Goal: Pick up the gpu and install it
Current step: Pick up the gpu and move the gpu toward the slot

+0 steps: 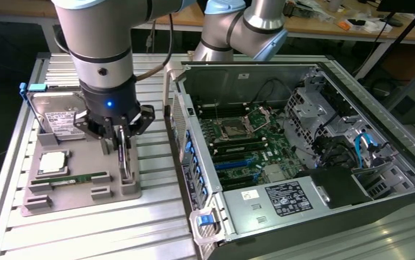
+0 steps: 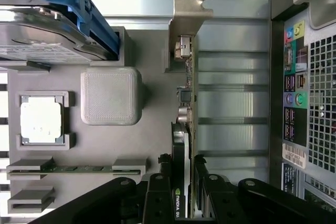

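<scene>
Two fingers [image 2: 157,192] of the gripper [image 2: 182,162] are pressed against opposite faces of the gpu [image 2: 185,103]. The jaws stand narrow, clamped on the card's thickness, with the black cooler housing caught between them. The card stands on edge directly under the hand.

Step in hand: the pick-up. The grip appears made. Whether the card has left its slot in the grey fixture [image 2: 105,145] cannot be told, and in the exterior view its lower edge looks level with the holder. Installation has not begun. To finish this step, the card must come straight out of the holder along its own plane, without tilt, because the clamp bears on one end only.

Beyond the fingertips, the bare board runs away from the hand to the silvery bracket [image 2: 186,19] at the far end.

On one side of the hand, on the same fixture, lie the memory stick [image 2: 73,169], the processor [image 2: 42,119] and, farther off, the hard drive [image 2: 42,40] with its blue carrier.

On the other side of the hand stands the open computer case [image 1: 302,162], close beside the fixture. Its motherboard [image 1: 244,141] is exposed and lies well apart from the card.
</scene>
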You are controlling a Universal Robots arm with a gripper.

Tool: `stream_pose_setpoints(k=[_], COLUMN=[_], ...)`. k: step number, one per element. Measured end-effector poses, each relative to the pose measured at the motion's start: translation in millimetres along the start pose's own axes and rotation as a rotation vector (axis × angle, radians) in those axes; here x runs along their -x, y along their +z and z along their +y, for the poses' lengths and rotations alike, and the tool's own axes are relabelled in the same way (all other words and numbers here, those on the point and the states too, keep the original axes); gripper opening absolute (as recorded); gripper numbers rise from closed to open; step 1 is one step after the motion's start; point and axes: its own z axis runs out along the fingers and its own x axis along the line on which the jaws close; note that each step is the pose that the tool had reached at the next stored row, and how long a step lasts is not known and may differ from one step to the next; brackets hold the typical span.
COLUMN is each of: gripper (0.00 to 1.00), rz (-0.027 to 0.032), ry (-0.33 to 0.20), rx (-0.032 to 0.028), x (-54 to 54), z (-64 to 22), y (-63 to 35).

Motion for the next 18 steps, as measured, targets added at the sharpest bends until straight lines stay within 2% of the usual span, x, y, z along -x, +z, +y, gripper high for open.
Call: stream_pose_setpoints(k=[7,18], gripper=[0.27,0.27], rz=[0.0000,-0.0001], ry=[0.000,0.000], rx=[0.0001,0.0006], x=[0.3,2.0], z=[0.2,0.8], y=[-6.5,-26.3])
